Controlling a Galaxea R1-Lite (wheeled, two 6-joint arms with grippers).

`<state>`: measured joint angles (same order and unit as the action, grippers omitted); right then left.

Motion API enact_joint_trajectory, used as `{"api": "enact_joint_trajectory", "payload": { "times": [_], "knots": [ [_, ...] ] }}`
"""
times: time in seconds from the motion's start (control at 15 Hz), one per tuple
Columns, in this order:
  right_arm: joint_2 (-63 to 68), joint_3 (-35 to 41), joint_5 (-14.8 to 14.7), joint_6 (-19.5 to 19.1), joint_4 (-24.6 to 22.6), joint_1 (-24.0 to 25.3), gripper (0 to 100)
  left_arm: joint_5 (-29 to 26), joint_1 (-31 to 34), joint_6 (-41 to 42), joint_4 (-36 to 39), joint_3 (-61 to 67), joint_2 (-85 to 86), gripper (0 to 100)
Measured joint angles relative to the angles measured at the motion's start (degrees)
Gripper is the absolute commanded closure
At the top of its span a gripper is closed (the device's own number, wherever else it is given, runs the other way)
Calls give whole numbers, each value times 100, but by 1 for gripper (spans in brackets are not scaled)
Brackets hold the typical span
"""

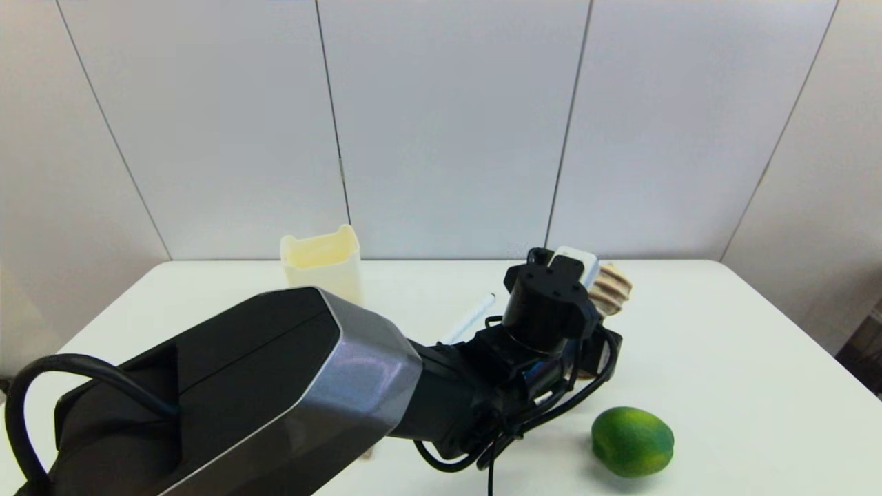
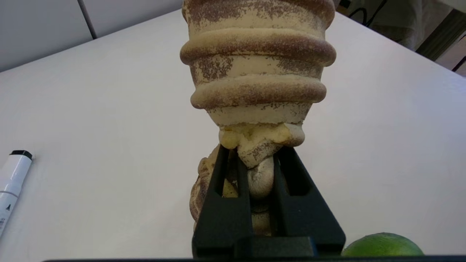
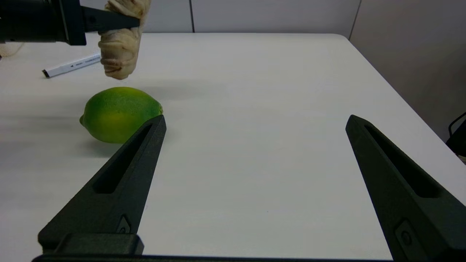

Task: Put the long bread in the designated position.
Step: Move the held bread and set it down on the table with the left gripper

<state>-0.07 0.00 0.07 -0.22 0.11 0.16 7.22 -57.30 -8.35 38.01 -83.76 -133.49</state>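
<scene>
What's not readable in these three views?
- Head view: the left arm covers most of the long bread and the left hand gripping it; only one end shows.
- Head view: the arm hides the lower part of the white pen.
- Left wrist view: the bread is cut off by the edge.
- Pen print: too small in any view.
- Right hand: open, idle.

A white tabletop point(image 1: 723, 358) with rounded corners stands against a wall of pale grey panels point(image 1: 448, 124) split by thin dark seams, evenly lit.

left gripper point(image 2: 255, 160) pinching long bread point(image 2: 256, 69), white pen point(image 2: 12, 182), lime point(image 2: 382, 245) nearby
</scene>
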Motion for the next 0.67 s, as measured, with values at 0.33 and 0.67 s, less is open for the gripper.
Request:
{"api": "enact_joint_trajectory", "payload": {
  "times": [0.33, 0.67],
  "knots": [
    [0, 0, -2, -2, -1, 0, 0, 2, -11, -9, -1, 0, 90, 100],
    [0, 0, -2, -2, -1, 0, 0, -15, -28, -13, -6, 2, 90, 100]
  ]
}}
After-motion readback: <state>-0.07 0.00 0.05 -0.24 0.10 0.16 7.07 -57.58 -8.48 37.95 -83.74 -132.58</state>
